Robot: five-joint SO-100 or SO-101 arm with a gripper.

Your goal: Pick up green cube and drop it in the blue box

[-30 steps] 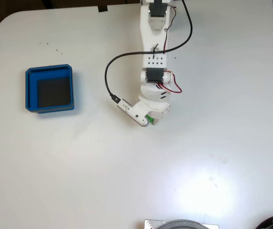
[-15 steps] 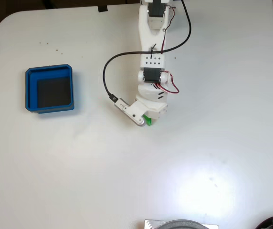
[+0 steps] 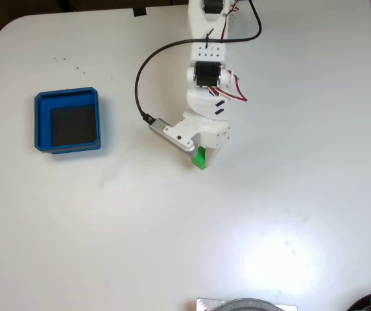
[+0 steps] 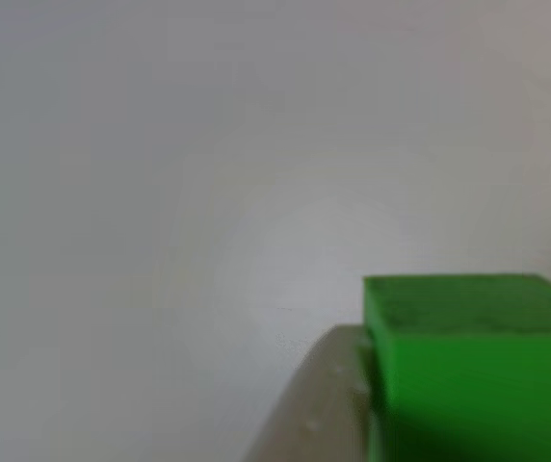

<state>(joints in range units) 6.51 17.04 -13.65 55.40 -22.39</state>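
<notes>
Fixed view from above, with a close view beside the jaws. Gripper [image 3: 202, 159] closed on the green cube [image 3: 200, 158], jaws pressed against opposite faces; cube seated at the jaw tips, partly hidden beneath the white gripper body. In the close view, green cube [image 4: 473, 366] large at lower right, one pale finger [image 4: 319, 409] touching its left face, white table [image 4: 160, 192] blurred behind; judged lifted clear of the surface, though not certain. Outward from the jaws: arm running up to the top edge of the fixed view, black cable [image 3: 138, 87] looping off to the left. Blue box [image 3: 67, 121] well apart to the left and slightly farther up the frame, dark floor bare, white table [image 3: 107, 227] between. Coming move judged a leftward carry across open table, release once over the box.
</notes>
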